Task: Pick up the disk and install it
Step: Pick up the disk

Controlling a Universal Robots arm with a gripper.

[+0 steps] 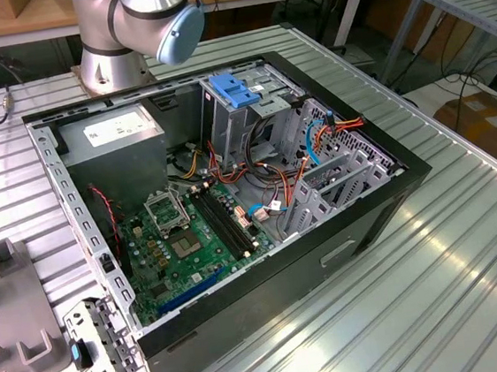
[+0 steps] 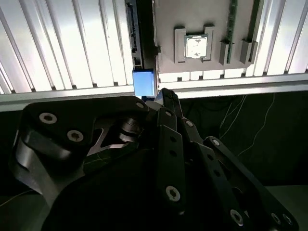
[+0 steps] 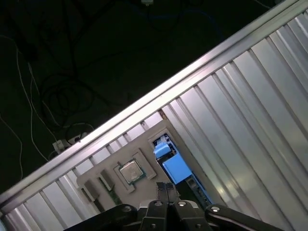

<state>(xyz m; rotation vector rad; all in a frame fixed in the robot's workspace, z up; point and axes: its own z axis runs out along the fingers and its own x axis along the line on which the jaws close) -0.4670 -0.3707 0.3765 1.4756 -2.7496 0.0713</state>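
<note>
The disk (image 1: 97, 348) sits in a slot of the grey fixture plate (image 1: 12, 308). It is dark, in a blue plastic bracket. Both wrist views look down on it from well above. In the second wrist view it appears edge-on as the disk (image 2: 143, 57), its blue end toward me. My black gripper (image 2: 162, 95) hangs over that blue end, fingertips pressed together with nothing between them. In the first wrist view the gripper (image 3: 166, 186) sits just short of the disk (image 3: 172, 165).
The open computer case (image 1: 383, 198) takes up the middle of the table, with a blue drive cage (image 1: 237, 89) and a power-supply box (image 1: 118, 133) at its far side. The fixture plate (image 2: 202, 14) holds a processor chip (image 2: 196, 46) and memory sticks. The table edge (image 2: 72, 91) drops to a dark floor with cables.
</note>
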